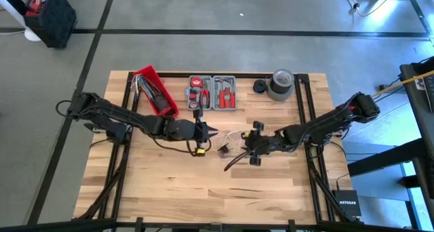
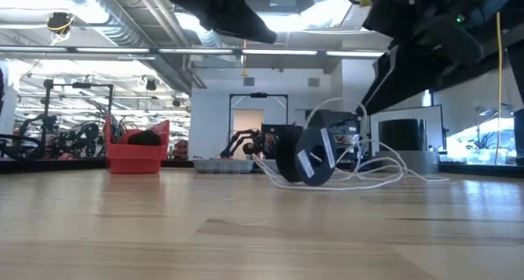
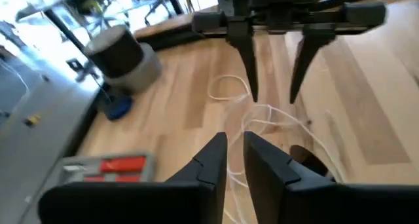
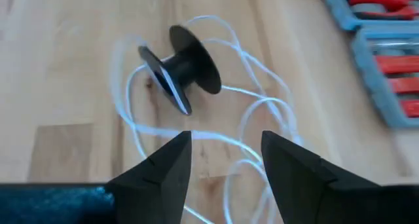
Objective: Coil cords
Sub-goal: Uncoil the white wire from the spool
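Both my grippers hover mid-table, facing each other. Left gripper [image 3: 234,145] nearly closed, narrow gap, holding nothing. Right gripper [image 4: 226,149] part open, empty too. White cord [image 4: 262,106] lies in loose loops between them, tangled round black spool [image 4: 180,73] tipped on its side.

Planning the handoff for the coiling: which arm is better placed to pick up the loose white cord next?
Probably the right. The right gripper hangs open directly over the thin white cord beside the black plastic spool. The left gripper shows only a narrow gap and sits at the tangle's edge.
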Controlling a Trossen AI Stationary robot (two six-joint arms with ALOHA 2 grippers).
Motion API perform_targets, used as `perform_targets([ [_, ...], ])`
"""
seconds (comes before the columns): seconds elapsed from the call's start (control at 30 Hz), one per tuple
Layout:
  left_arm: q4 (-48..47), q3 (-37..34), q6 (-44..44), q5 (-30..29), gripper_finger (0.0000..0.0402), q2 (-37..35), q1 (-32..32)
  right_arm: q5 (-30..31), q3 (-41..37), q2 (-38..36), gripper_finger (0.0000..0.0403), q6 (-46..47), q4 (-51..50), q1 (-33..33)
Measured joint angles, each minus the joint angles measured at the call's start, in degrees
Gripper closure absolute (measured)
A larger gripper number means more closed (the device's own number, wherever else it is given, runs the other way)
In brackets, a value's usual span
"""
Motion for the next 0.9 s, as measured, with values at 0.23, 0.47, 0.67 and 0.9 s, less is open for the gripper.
perform_targets([
  [0.23, 2.6, 0.0, -3.6, 0.2, 0.0346, 9.6, 0.2, 2.6, -0.1, 6.6, 0.0215, -2.0, 6.2, 0.4],
  [0.47, 3.3, 0.0, -4.0, 0.2, 0.0345, 15.0, -0.4, 2.8, -0.2, 7.7, 0.0215, -3.1, 6.6, 0.6],
  [0.67, 3.5, 0.0, -6.3, 6.4, 0.0345, 13.8, -2.0, 2.2, -0.1, 7.7, 0.0215, -3.1, 7.7, 2.2],
  [0.9, 5.8, 0.0, -6.2, 9.1, 0.0345, 16.6, -3.1, 0.9, -0.1, 7.8, 0.0215, -3.8, 11.6, 4.7],
])
